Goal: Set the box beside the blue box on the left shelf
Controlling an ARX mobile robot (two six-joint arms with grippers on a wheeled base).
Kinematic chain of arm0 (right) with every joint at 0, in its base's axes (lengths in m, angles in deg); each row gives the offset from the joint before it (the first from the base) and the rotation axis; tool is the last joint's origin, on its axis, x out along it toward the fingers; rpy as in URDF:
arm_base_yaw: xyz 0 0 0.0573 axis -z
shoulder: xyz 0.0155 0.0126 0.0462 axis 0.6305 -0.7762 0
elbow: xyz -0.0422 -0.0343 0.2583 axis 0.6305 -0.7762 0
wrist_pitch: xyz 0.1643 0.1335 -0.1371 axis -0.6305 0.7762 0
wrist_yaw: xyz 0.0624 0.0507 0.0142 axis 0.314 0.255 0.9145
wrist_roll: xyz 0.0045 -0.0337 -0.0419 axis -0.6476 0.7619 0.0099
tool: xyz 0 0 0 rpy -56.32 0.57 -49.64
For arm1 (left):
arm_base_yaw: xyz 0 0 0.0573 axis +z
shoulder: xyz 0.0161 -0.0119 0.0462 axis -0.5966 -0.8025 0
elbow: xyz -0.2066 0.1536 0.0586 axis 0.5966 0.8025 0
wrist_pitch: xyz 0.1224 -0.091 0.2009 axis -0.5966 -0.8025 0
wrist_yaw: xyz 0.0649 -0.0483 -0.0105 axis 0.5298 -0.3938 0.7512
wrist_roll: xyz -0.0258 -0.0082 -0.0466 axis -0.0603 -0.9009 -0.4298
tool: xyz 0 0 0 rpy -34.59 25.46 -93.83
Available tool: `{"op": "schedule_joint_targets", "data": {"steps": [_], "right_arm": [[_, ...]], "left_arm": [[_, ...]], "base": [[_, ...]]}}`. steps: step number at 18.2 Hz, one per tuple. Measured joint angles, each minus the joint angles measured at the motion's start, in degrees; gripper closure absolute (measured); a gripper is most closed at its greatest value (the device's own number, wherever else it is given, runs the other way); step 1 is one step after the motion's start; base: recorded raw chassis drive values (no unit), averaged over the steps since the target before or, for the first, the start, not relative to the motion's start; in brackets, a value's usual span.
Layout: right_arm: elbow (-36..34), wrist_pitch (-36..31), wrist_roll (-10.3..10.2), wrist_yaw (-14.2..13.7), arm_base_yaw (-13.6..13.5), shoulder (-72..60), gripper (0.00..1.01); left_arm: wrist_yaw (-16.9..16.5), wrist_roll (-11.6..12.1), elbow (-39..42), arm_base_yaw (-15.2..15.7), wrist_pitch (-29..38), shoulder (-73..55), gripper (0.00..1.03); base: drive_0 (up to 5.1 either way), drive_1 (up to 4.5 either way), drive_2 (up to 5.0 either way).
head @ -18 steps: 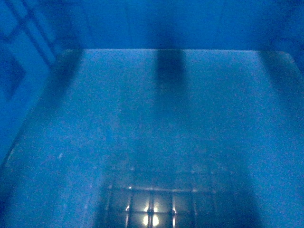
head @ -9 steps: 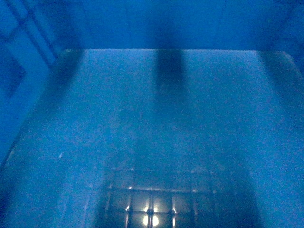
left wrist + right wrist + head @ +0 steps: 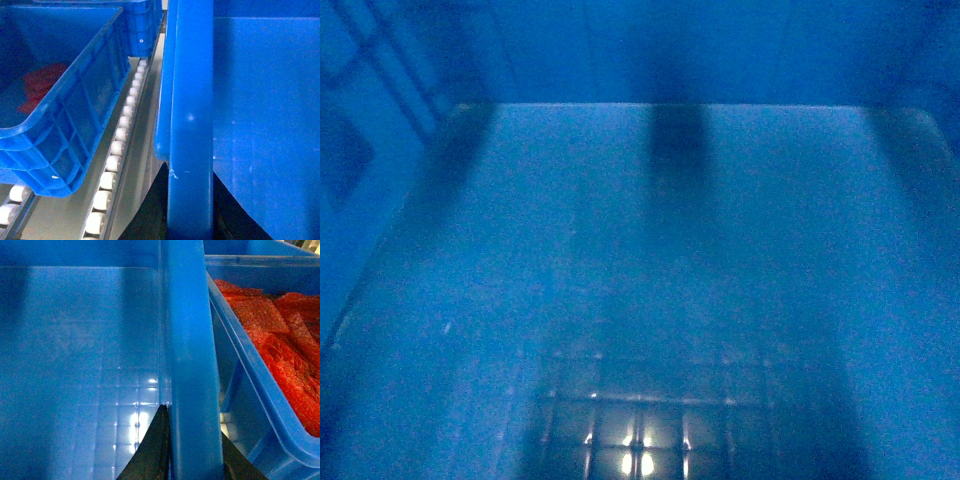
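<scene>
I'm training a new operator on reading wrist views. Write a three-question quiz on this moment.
1. True or false: the left hand grips the rim of the box.
2. What fills the neighbouring crate in the right wrist view?
A. red packets
B. bottles
C. nothing
3. In the left wrist view, what runs between the box and the other crate?

Key
1. True: dark fingers sit on either side of the rim.
2. A: red packets.
3. A row of white rollers.
</scene>
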Motion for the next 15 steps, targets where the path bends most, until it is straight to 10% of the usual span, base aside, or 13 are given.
{"op": "schedule_joint_targets", "data": {"steps": [13,15], "right_arm": [[-0.04,-0.61,0.15,-0.46,-0.07,-0.02,0.91],[-3.58,-9.38,1.81,-9.68,-4.09,0.31,0.91]], "left_arm": [[0.0,0.0,0.0,0.0,0.0,0.0,0.95],[6.62,6.12,5.16,-2.38,13.14,0.98,0.94]], "base": [[0.0,0.0,0.0],[0.0,0.0,0.0]]}}
